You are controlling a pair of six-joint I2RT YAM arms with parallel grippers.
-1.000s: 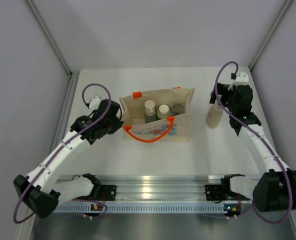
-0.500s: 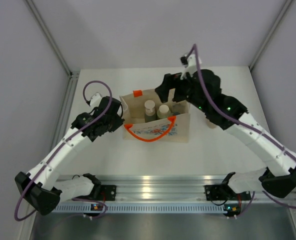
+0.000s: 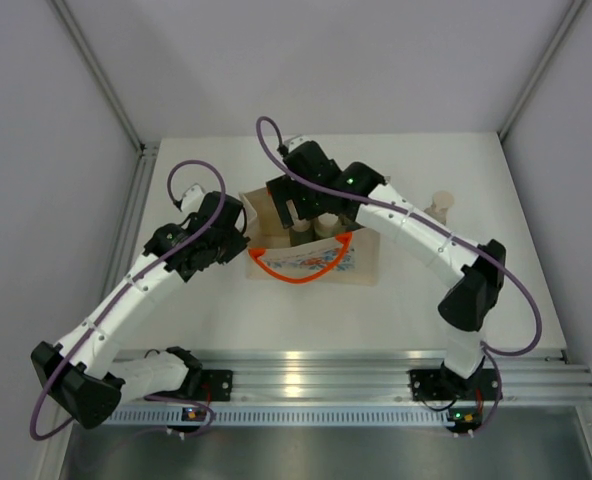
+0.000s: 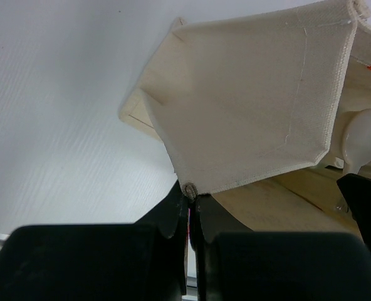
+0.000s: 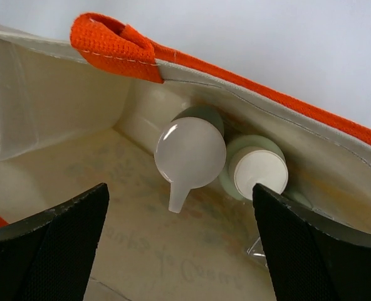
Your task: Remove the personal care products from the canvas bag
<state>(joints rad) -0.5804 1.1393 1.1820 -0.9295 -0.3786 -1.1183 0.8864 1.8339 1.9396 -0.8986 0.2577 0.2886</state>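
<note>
Right end effector (image 5: pixel 179 188) is spread wide and holding nothing. It hangs right over the open mouth of the canvas bag (image 5: pixel 47 106), with 1 finger on each side of the bottles below. Directly under it is the grey-green bottle (image 5: pixel 190 150) with a pale pump cap. The sage bottle (image 5: pixel 257 172) is touching it, and both stand upright against the far wall under the orange handle (image 5: pixel 116 47). There's a clear edge poking in at the bottom right (image 5: pixel 256 246). Might be the jar, but I can't tell from this. No sign of the flat tube in any view, so it's either buried or hidden by the arm.

Left end effector (image 4: pixel 188 194) is pinched shut on the rim of the bag at its left corner, propping that side open. Looks like it's just there to hold the bag steady.

Further out, the tan bottle (image 3: pixel 438 208) stands upright on the desk (image 3: pixel 276 320), well right of the bag and touching nothing.

So my read is 1 product out, and at least 2 still inside, probably 4 if the jar and tube are in there. That makes it early days, roughly a fifth done. The next grab looks like the pump bottle, since it sits between the open fingers.
</note>
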